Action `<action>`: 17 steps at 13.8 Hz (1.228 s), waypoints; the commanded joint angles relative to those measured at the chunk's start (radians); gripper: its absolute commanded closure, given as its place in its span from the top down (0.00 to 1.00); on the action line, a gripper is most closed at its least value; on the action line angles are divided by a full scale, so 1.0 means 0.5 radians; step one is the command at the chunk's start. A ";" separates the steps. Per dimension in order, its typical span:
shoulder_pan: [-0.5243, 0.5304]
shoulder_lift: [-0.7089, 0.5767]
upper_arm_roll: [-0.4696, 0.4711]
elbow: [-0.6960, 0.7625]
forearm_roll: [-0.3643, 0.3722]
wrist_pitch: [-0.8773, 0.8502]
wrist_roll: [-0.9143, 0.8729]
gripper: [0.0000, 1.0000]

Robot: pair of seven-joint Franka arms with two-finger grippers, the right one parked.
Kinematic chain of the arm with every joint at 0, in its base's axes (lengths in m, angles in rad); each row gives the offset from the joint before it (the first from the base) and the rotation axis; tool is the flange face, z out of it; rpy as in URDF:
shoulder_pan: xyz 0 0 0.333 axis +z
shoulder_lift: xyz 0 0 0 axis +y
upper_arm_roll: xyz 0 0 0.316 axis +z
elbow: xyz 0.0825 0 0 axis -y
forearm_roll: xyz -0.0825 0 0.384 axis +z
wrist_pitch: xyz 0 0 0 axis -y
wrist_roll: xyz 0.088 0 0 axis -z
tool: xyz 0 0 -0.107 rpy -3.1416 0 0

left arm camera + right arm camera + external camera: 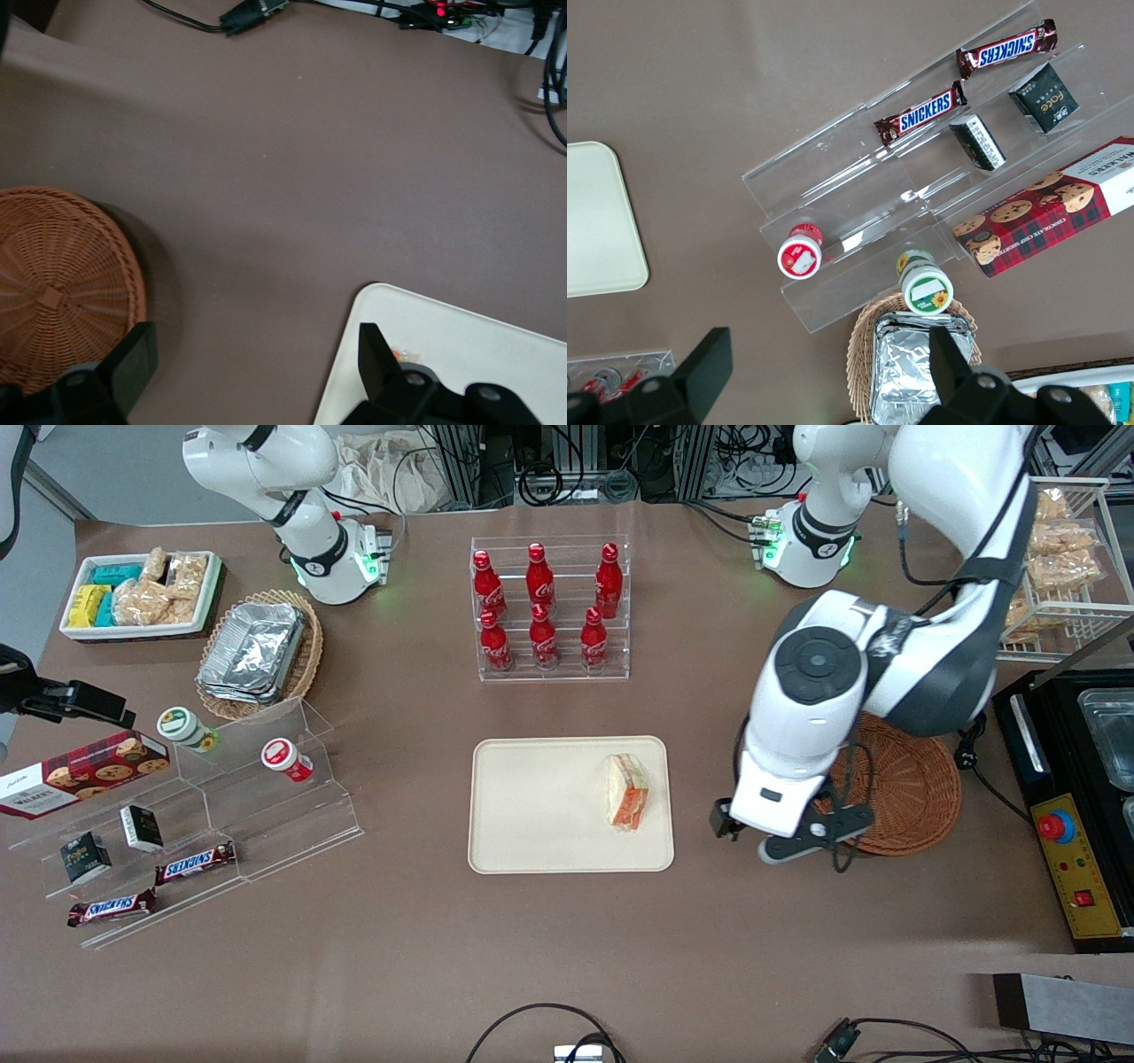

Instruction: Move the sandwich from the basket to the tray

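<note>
A brown worktop (pixel 567 957) seen from above. The sandwich (pixel 625 791) lies on the cream tray (pixel 540 806), near the tray edge closest to the basket (pixel 912 797). The round wicker basket sits on the worktop beside the tray, toward the working arm's end, with nothing in it. The hand (pixel 252 367) hovers above bare worktop between tray and basket, its two fingers (pixel 133 359) spread wide apart, gripping nothing.

Robot lab: mock shop table (pixel 567 957), cable racks (pixel 567 460), emergency-stop box (pixel 1076 868).
</note>
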 commanded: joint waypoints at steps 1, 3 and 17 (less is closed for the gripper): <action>0.132 -0.126 -0.007 -0.029 -0.148 -0.077 0.252 1.00; 0.178 -0.239 0.109 -0.045 -0.308 -0.126 0.570 1.00; -0.082 -0.997 1.030 -0.450 -0.720 -0.310 1.854 1.00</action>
